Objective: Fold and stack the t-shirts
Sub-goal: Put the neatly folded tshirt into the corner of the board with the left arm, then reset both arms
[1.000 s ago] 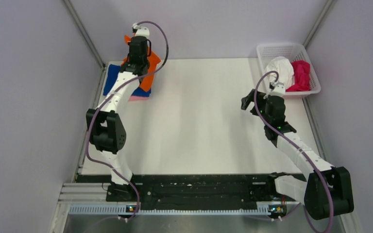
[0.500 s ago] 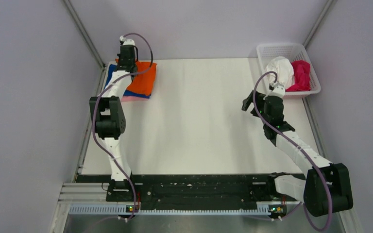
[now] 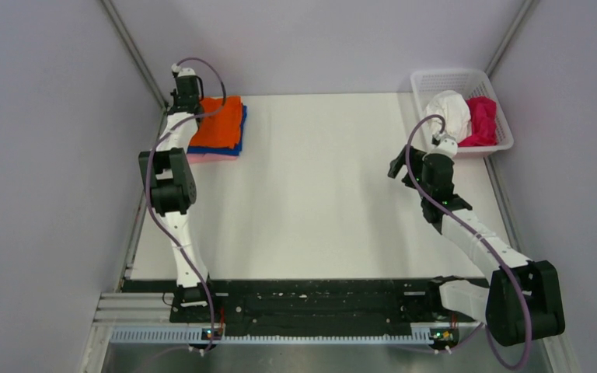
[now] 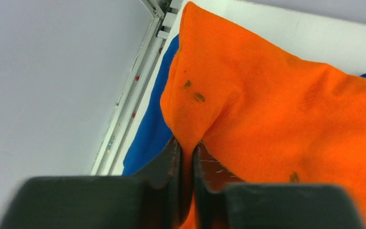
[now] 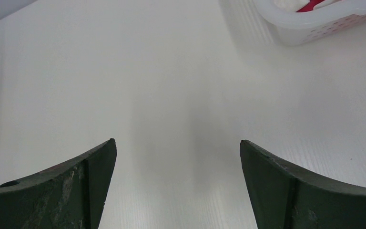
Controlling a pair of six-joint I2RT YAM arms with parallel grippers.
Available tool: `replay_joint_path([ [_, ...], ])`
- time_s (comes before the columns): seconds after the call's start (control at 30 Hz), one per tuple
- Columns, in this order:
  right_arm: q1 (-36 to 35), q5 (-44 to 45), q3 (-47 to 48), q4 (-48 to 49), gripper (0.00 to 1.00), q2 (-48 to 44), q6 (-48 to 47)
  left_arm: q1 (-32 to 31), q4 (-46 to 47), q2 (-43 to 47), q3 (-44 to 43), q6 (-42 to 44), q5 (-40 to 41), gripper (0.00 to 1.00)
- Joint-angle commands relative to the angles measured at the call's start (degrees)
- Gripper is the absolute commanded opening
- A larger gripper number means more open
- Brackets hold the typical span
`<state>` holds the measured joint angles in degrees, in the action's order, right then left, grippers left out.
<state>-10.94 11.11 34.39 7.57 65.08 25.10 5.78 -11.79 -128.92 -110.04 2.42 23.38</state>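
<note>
- The left gripper has its jaws pressed almost together, pinching a raised fold at the edge of the orange t-shirt; the cloth tents up from between the fingers.
- The orange t-shirt lies folded on top of the blue t-shirt, which lies on the pink t-shirt; the stack sits at the far left corner of the table.
- The left arm is stretched far forward along the table's left edge; its wrist is at the far left corner of the stack.
- The right gripper is spread wide and holds nothing; only bare table shows between its fingers.
- The right arm is bent at the elbow and reaches over the right side of the table; its gripper is near the basket but apart from it.
- The white t-shirt and the magenta t-shirt lie bunched side by side in the basket, at the far right corner.
</note>
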Motion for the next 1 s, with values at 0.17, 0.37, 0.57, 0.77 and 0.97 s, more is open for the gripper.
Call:
replay_joint_path([
  [0.17, 0.39, 3.22, 2.5, -2.36, 0.99, -2.31, 1.37, 2.14, 0.28, 5.35, -1.55, -6.45, 10.76, 0.99],
  [0.37, 0.4, 2.91, 1.8, -6.49, 0.99, -7.37, 3.99, 1.76, -1.65, 18.13, 6.39, -15.87, 2.22, 0.99],
  [0.57, 0.32, 1.23, -1.44, -11.01, 0.99, -15.44, 5.6, -0.91, 0.94, 35.69, 22.22, -22.31, -14.72, 0.99],
  [0.77, 0.31, -2.77, -6.41, -11.71, 0.99, -22.05, 8.19, -12.6, 5.69, 55.06, 47.86, -26.63, -17.68, 0.99],
  [0.97, 0.36, -6.57, -10.47, -12.27, 0.99, -24.63, 10.49, -24.78, 9.86, 67.32, 68.8, -34.23, -14.84, 0.99],
])
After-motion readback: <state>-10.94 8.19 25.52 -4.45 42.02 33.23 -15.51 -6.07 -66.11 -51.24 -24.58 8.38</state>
